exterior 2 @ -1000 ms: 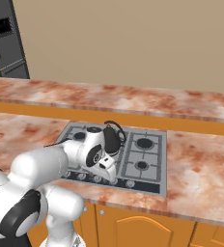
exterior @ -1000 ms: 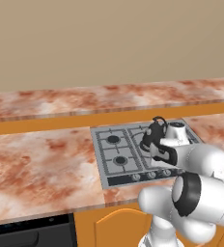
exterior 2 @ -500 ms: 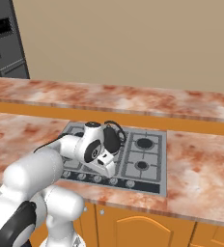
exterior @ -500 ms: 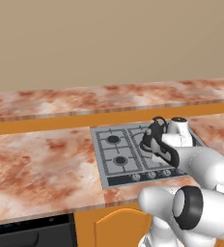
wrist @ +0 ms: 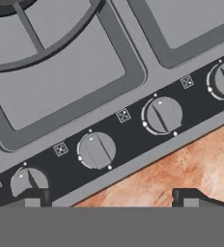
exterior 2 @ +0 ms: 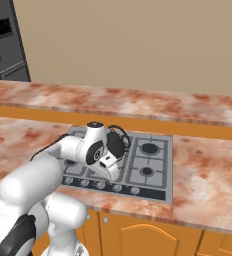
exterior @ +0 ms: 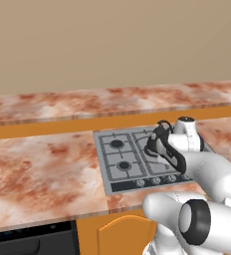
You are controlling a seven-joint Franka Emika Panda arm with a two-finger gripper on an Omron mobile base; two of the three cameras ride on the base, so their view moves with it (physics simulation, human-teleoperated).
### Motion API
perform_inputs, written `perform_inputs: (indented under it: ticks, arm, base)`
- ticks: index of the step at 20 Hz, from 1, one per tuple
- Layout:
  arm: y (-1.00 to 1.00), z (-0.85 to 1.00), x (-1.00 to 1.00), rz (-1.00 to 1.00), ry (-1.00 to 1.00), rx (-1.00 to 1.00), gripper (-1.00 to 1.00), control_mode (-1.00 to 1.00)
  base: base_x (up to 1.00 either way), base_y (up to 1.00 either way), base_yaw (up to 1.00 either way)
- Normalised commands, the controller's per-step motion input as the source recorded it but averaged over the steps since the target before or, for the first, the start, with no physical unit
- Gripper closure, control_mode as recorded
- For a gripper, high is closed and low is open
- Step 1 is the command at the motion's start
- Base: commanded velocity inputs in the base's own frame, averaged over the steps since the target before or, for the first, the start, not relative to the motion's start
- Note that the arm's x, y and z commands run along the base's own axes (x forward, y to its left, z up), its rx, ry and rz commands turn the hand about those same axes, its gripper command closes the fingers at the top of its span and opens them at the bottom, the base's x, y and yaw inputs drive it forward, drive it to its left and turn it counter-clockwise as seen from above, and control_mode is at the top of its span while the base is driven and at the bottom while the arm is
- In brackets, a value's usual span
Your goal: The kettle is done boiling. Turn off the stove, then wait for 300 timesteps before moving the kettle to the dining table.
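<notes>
The tool (wrist: 111,195) hangs low over the stove's (exterior: 118,158) dark knob strip (wrist: 119,137), jaws spread wide, nothing between them; two round grey knobs (wrist: 97,150) sit just ahead, each with a small square printed mark beside it, too small to read; no brand or lettering can be made out; the kettle (exterior 2: 116,145) stands on a burner on the stove, right behind the arm's wrist; the marbled desk (exterior: 43,169) runs along the near edge.
</notes>
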Motion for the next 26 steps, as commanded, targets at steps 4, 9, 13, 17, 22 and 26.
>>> perform_inputs:
  ticks: [4, 9, 13, 17, 22, 26]
  arm:
    - [0.00, 0.23, 0.00, -0.04, 0.00, 0.00, -1.00, -1.00]
    - [0.00, 0.25, 0.00, -0.03, 0.00, 0.00, -1.00, -1.00]
    - [0.00, 0.25, 0.00, -0.01, 0.00, -0.01, -1.00, -1.00]
    - [0.00, 0.22, 0.00, 0.00, 0.00, -0.01, -1.00, -1.00]
    - [0.00, 0.12, 0.00, 0.00, 0.00, 0.00, -1.00, -1.00]
    - [0.00, 0.09, 0.00, 0.00, 0.00, 0.00, -1.00, -1.00]
  base:
    - [0.00, 0.00, 0.00]
    - [0.00, 0.00, 0.00]
    - [0.00, 0.00, 0.00]
    - [0.00, 0.00, 0.00]
    - [0.00, 0.00, 0.00]
    - [0.00, 0.00, 0.00]
